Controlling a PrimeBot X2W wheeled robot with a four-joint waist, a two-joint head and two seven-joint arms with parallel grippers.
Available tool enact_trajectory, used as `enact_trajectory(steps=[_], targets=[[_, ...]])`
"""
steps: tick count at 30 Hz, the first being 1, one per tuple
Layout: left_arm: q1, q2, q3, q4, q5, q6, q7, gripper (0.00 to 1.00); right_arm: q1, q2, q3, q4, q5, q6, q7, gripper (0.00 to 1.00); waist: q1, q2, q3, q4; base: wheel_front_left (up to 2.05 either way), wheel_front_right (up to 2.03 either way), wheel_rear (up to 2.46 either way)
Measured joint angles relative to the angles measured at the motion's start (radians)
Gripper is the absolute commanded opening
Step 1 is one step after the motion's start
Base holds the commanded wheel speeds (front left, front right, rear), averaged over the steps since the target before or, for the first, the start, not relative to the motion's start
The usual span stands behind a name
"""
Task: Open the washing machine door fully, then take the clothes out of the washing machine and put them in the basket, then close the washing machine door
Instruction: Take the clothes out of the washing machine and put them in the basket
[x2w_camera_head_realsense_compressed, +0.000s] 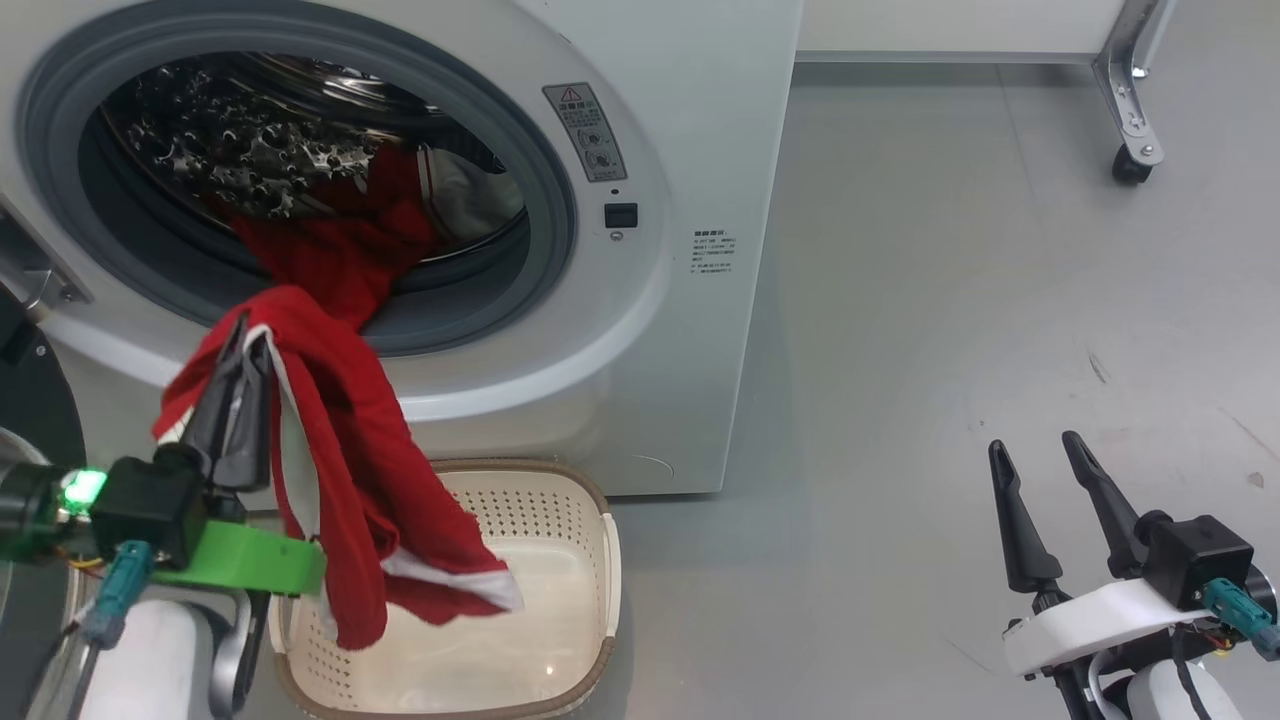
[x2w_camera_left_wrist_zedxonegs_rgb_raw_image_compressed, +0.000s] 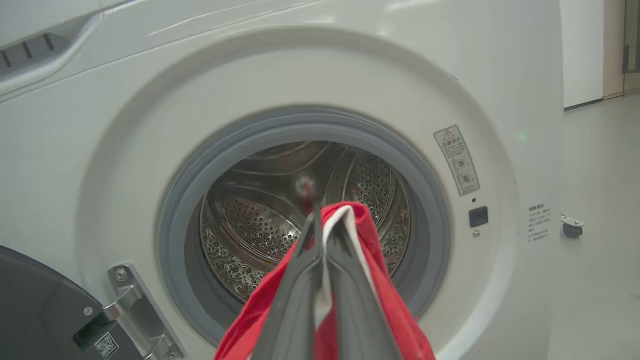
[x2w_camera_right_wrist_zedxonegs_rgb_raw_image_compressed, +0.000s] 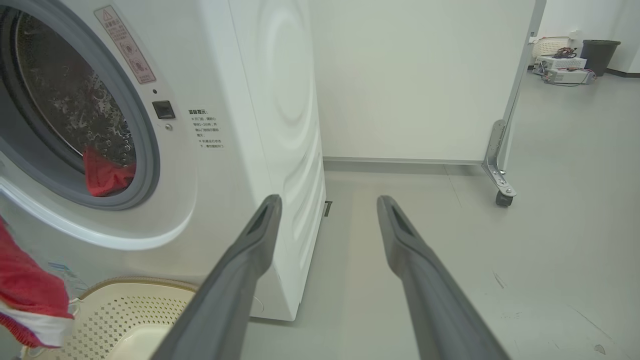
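The washing machine (x2w_camera_head_realsense_compressed: 680, 150) stands with its door (x2w_camera_head_realsense_compressed: 35, 400) swung open at the far left. A red cloth with white stripes hangs clear of the drum above the cream basket (x2w_camera_head_realsense_compressed: 610, 560) on the floor in front. My left gripper (x2w_camera_head_realsense_compressed: 240, 340) is shut on the top fold of this red cloth (x2w_camera_left_wrist_zedxonegs_rgb_raw_image_compressed: 370, 280), just outside the opening. More red fabric (x2w_camera_head_realsense_compressed: 330, 250) and a white piece (x2w_camera_head_realsense_compressed: 470, 195) lie inside the drum. My right gripper (x2w_camera_head_realsense_compressed: 1035, 455) hovers open at the lower right over bare floor, holding nothing (x2w_camera_right_wrist_zedxonegs_rgb_raw_image_compressed: 328, 200).
A white panel on a metal leg with a caster (x2w_camera_head_realsense_compressed: 1130, 160) stands at the back right. Grey floor stretches right of the machine. A dark bin (x2w_camera_right_wrist_zedxonegs_rgb_raw_image_compressed: 600, 55) and boxes sit far off. The door hinge (x2w_camera_left_wrist_zedxonegs_rgb_raw_image_compressed: 130, 300) juts out beside the opening.
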Motion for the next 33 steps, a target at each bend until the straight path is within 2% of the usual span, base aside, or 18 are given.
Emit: enact_trajectory(steps=[7, 17, 33], targets=[[0.093, -0.008, -0.04, 0.115, -0.003, -0.021, 0.001, 0.0, -0.001, 0.0, 0.013, -0.007, 0.0, 0.0, 0.0, 1.0, 0.0, 0.0, 0.019, -0.006, 0.0, 0.0, 0.0], [0.106, -0.021, -0.091, 0.217, -0.01, -0.043, 0.001, 0.0, -0.011, -0.005, 0.023, -0.025, 0.0, 0.0, 0.0, 1.0, 0.0, 0.0, 0.078, -0.026, 0.0, 0.0, 0.0], [-0.035, -0.011, -0.117, 0.371, 0.011, -0.057, 0.001, 0.0, -0.091, -0.015, 0.023, -0.065, 0.0, 0.0, 0.0, 1.0, 0.0, 0.0, 0.242, -0.085, 0.0, 0.0, 0.0]])
